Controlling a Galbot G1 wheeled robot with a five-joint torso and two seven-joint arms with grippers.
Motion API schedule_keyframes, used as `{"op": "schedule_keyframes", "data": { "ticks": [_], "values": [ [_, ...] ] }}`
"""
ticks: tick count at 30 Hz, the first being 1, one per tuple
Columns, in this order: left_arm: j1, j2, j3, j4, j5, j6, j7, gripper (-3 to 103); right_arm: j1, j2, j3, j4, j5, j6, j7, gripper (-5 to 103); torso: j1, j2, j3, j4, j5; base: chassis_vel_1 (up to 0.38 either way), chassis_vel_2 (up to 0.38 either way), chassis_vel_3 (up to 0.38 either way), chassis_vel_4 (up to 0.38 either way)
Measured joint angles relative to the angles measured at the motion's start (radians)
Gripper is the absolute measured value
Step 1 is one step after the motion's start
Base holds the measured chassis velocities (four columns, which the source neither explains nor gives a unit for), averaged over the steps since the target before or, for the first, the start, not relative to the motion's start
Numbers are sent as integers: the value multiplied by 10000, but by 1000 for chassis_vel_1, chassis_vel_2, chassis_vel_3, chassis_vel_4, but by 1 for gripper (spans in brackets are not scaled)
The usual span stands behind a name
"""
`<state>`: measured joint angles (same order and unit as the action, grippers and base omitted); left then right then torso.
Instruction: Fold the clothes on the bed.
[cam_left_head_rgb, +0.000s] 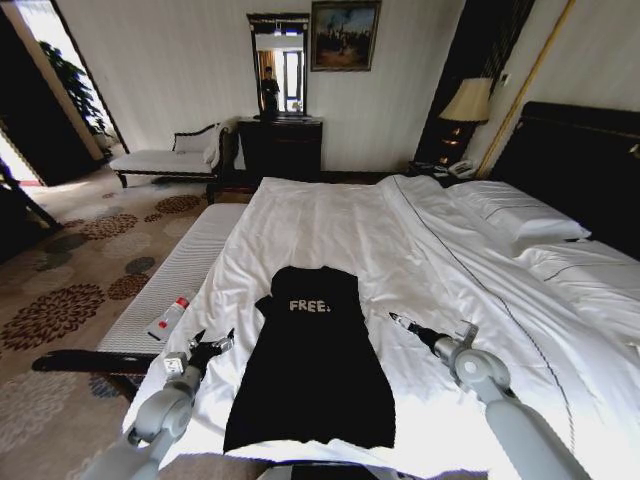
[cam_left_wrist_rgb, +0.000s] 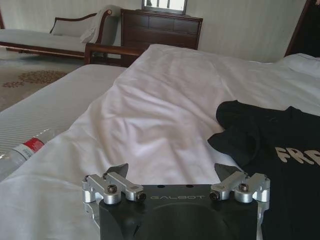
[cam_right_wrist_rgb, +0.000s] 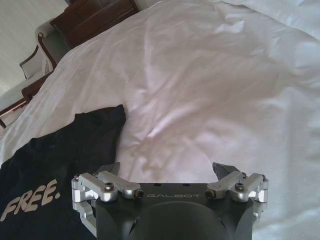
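Observation:
The clothes (cam_left_head_rgb: 310, 370), one black short-sleeved garment with white "FREE" lettering, lie spread flat on the white bed (cam_left_head_rgb: 400, 230), close to its near edge. My left gripper (cam_left_head_rgb: 213, 342) hovers open just left of the garment, level with its left sleeve. In the left wrist view the left gripper (cam_left_wrist_rgb: 172, 172) stands over bare sheet with the black garment (cam_left_wrist_rgb: 270, 145) beside it. My right gripper (cam_left_head_rgb: 400, 322) hangs open just right of the garment. The right wrist view shows the right gripper (cam_right_wrist_rgb: 166, 171) empty above the sheet, near the garment (cam_right_wrist_rgb: 60, 155).
A white-cushioned bench (cam_left_head_rgb: 175, 275) runs along the bed's left side with a water bottle (cam_left_head_rgb: 168, 318) on it. White pillows (cam_left_head_rgb: 520, 215) and a dark headboard (cam_left_head_rgb: 590, 160) are at the right. A chaise (cam_left_head_rgb: 165, 160) and a dark dresser (cam_left_head_rgb: 280, 148) stand by the far wall.

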<state>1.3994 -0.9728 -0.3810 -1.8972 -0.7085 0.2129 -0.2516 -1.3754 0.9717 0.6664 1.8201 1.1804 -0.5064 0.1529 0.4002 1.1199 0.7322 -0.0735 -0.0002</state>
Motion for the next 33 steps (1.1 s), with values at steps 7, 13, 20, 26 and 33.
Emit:
{"op": "schedule_keyframes", "data": {
  "ticks": [7,13,20,26,33],
  "values": [
    [-1907,66,1688,951,-216,-50,-89,98,-477,167,587,266,-7,0,-27,100,1,0,1,-9,4,0,0,0,0],
    [-3173,-68,2843,1818,-533,-52,-296,97,-679,273,808,401,-54,0,-12,100,2,-1,2,-8,1,0,0,0,0],
    [-3355,-278,3064,2234,-572,-51,-281,94,-783,298,970,475,-57,-19,20,100,2,0,2,-6,2,0,0,0,0],
    [-3443,-355,3115,2332,-537,-64,-232,88,-801,299,1011,538,-42,-43,38,100,2,0,1,-7,1,0,0,0,0],
    [-3568,-465,3192,2432,-538,-65,-223,77,-867,241,1086,589,1,-54,30,100,2,0,1,-8,1,0,0,0,0]
  ]
}}
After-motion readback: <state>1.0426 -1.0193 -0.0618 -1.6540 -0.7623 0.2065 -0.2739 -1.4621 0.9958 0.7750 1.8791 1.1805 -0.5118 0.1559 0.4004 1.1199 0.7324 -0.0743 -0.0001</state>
